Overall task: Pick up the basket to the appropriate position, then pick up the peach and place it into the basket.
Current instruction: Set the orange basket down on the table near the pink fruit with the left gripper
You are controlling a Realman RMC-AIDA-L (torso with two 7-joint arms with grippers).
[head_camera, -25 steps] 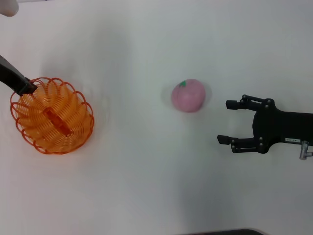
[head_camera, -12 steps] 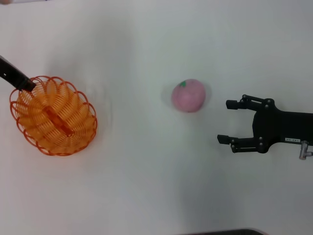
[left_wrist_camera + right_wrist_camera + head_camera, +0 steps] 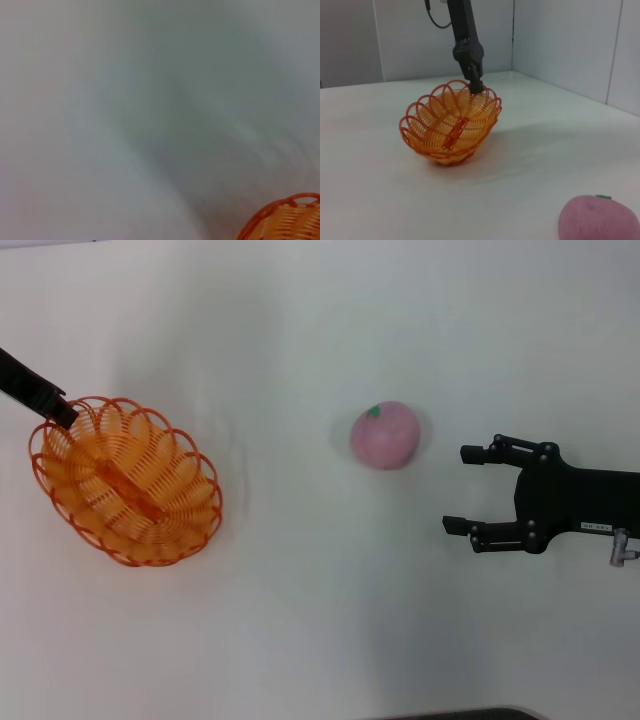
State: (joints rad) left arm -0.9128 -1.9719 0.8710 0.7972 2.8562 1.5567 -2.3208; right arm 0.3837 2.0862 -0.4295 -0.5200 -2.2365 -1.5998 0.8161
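Note:
The orange wire basket is at the left of the head view, tilted and lifted at one side. My left gripper is shut on its far rim. The right wrist view shows the basket tipped toward the camera, with the left gripper pinching its rim. A part of the basket rim shows in the left wrist view. The pink peach lies on the table right of centre; it also shows in the right wrist view. My right gripper is open, just right of the peach and apart from it.
The white table carries nothing else. Grey wall panels stand behind the table in the right wrist view. A dark edge shows at the table's front.
The left gripper has pulled the basket to the right and tilted it more. The peach and the right gripper have not moved.

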